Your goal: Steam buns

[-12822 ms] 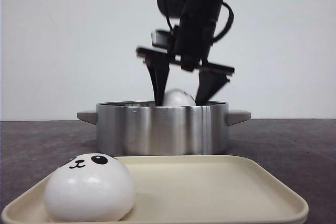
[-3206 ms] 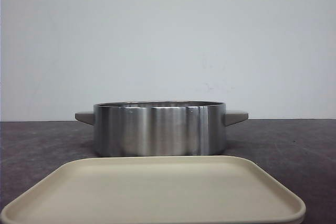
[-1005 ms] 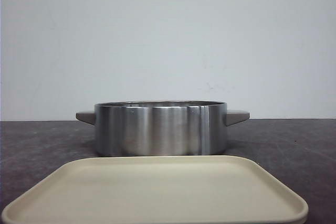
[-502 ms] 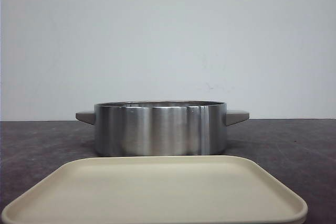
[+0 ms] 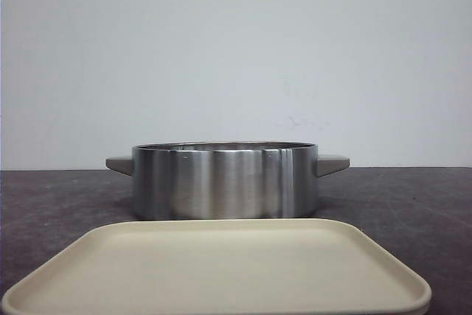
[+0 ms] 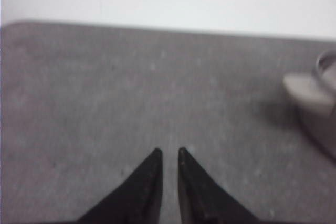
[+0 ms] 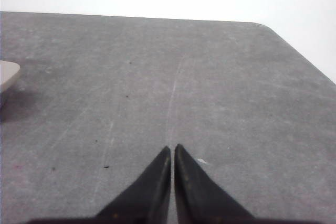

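Observation:
No bun shows in any view. The steel pot [image 5: 225, 181] stands in the middle of the table, and its wall hides its inside. The beige tray [image 5: 221, 271] in front of it is bare. Neither gripper shows in the front view. My left gripper [image 6: 169, 151] is empty over bare table, jaws nearly together with a thin slit, and the pot's handle [image 6: 307, 90] is off to one side. My right gripper [image 7: 172, 148] is shut and empty over bare table, with the pot's other handle [image 7: 6, 74] at the frame's edge.
The dark grey speckled table [image 5: 413, 197] runs back to a white wall. Its far edge and a rounded corner [image 7: 268, 27] show in the right wrist view.
Nothing has moved in the last second. Earlier, a bun lay on the tray and an arm held a gripper round a bun over the pot; now the tray is bare and the arm is gone.

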Robot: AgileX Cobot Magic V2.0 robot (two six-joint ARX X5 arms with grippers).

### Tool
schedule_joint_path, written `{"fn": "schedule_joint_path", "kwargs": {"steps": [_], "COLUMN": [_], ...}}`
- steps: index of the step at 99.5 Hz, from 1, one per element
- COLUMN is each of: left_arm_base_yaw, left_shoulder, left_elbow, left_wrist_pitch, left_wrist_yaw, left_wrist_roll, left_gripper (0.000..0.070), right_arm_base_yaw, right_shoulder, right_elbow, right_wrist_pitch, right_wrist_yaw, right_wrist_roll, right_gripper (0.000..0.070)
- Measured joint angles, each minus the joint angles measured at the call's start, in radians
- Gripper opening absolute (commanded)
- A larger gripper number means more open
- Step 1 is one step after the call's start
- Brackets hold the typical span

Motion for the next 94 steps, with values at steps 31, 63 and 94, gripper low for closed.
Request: {"fn": "schedule_joint_path", "kwargs": {"steps": [31, 63, 94], "left_arm_base_yaw": [0.002, 0.002, 0.002], "left_shoulder": [0.0, 0.0, 0.0], "left_elbow": [0.0, 0.0, 0.0], "left_wrist_pitch": [0.0, 0.0, 0.0], "left_wrist_yaw": [0.0, 0.0, 0.0], "left_wrist_roll": [0.032, 0.035, 0.035], "left_gripper": [0.0016, 0.0016, 0.0016], "right_arm_base_yaw": [0.0, 0.0, 0.0], "right_shoulder": [0.0, 0.0, 0.0], "right_elbow": [0.0, 0.0, 0.0], "right_wrist_pitch": [0.0, 0.0, 0.0], "right_wrist_yaw": [0.0, 0.0, 0.0], "right_wrist_roll": [0.0, 0.0, 0.0], "right_gripper": [0.0004, 0.0004, 0.0004]}}
